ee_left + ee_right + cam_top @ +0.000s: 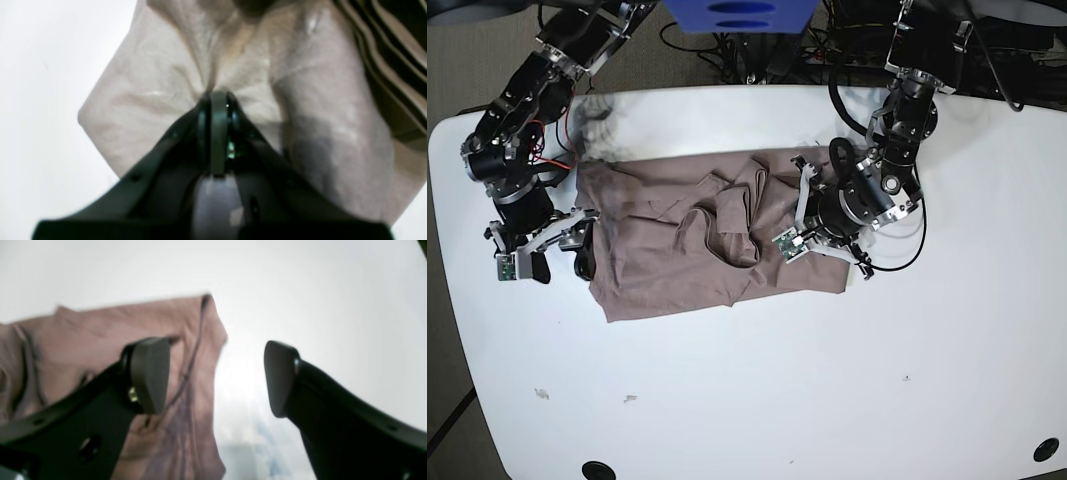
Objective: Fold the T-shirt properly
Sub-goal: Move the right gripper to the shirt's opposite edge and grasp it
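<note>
T-shirt [697, 240] lies crumpled across the white table [827, 400], between my two grippers. My left gripper [218, 100] is clenched on its fabric. My right gripper [215, 376] hangs released over its opposite edge.

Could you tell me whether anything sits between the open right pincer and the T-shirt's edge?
Nothing visible does. The right pincer hangs open at the T-shirt's side edge, with that edge and bare white table showing between its fingers. The left pincer is already shut on the cloth.
</note>
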You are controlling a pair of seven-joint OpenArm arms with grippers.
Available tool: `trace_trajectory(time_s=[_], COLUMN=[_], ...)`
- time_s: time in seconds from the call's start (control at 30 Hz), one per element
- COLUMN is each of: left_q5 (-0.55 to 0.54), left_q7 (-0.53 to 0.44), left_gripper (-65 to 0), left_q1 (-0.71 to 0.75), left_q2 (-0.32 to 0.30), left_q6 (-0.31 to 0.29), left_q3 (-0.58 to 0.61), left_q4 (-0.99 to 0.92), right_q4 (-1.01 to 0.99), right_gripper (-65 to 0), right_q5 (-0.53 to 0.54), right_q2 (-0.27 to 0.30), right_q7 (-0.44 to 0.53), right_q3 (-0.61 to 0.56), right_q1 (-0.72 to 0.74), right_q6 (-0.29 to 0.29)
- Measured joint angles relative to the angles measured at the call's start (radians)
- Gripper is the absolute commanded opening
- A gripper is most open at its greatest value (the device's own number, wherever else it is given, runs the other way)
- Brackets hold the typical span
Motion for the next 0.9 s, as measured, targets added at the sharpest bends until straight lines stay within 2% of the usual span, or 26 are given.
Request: trace_trajectory(time_s=[0.1, 0.6, 0.9], left_q5=[0.002, 0.002, 0.002], left_q7=[0.000, 0.000, 0.000], left_gripper=[-65.0, -65.0, -65.0], left_q1=[0.000, 0.000, 0.000], left_q2=[0.000, 0.001, 0.001], left_q6=[0.002, 0.002, 0.002], left_q3=[0.000, 0.000, 0.000], left_q4=[0.000, 0.000, 0.000], right_q4=[-0.018, -0.215, -0.258], right_gripper=[-23.0, -23.0, -23.0], right_q5=[0.006, -0.003, 0.022], right_q2=[-0.003, -0.011, -0.010], right_q7=[0.036, 0.045, 0.073], right_q3=[0.000, 0.003, 0.003], right_q1=[-0.012, -0.019, -0.011], right_q6=[0.000, 0.000, 0.000])
